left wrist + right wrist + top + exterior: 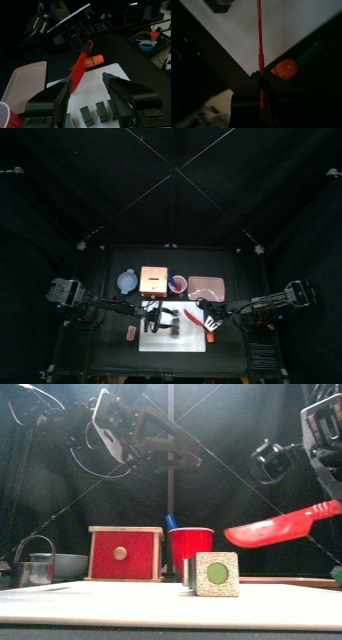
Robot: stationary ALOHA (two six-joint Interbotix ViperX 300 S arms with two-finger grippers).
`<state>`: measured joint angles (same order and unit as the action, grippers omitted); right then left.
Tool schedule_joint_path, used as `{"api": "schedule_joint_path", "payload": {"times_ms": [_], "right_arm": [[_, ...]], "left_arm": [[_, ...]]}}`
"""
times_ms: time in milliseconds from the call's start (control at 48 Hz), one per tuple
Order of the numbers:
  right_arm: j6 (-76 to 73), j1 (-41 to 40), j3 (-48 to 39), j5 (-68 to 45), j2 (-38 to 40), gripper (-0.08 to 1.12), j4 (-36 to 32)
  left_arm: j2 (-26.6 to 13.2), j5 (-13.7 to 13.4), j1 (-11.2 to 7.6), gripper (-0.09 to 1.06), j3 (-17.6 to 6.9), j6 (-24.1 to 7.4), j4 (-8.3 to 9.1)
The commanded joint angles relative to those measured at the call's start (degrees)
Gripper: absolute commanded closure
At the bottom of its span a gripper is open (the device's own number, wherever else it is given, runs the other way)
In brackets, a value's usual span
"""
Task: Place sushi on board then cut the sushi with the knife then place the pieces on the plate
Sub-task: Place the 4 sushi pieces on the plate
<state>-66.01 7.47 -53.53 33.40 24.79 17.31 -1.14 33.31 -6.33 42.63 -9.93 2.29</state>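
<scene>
My right end effector point(260, 79) is clamped tight on the red knife point(274, 529), its blade in the air over the white board point(174, 340) (clear of it). My left end effector point(87, 84) gapes wide and empty above the sushi pieces point(214, 574), which stand on that board.

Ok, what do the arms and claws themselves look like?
Both arms are black and jointed: left arm, right arm. The left claw has two broad, blocky black jaws. The right claw has black jaws too, under a long white cross-plate.
</scene>
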Motion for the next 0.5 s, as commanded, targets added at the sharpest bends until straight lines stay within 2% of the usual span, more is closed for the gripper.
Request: {"api": "schedule_joint_path", "payload": {"times_ms": [21,167,375,500], "right_arm": [[-10.99,1.93,0.09,-2.81,-0.18,0.70,-3.16],[-20.83,3.87,-0.18,-5.71,-2.02,0.63,-4.48],[-21.27,6.15,1.05,-10.46,-4.92,0.30,-4.22],[-20.92,5.89,3.08,-8.53,-5.27,0.28,-10.46]], "left_arm": [[0.70,1.23,0.35,0.11,-0.26,-0.88,-0.09],[0.79,1.67,0.26,0.11,0.79,-1.49,0.00],[1.14,3.60,0.26,0.11,1.76,-1.49,0.09],[1.14,3.60,0.26,0.11,1.85,-1.49,0.18]]}}
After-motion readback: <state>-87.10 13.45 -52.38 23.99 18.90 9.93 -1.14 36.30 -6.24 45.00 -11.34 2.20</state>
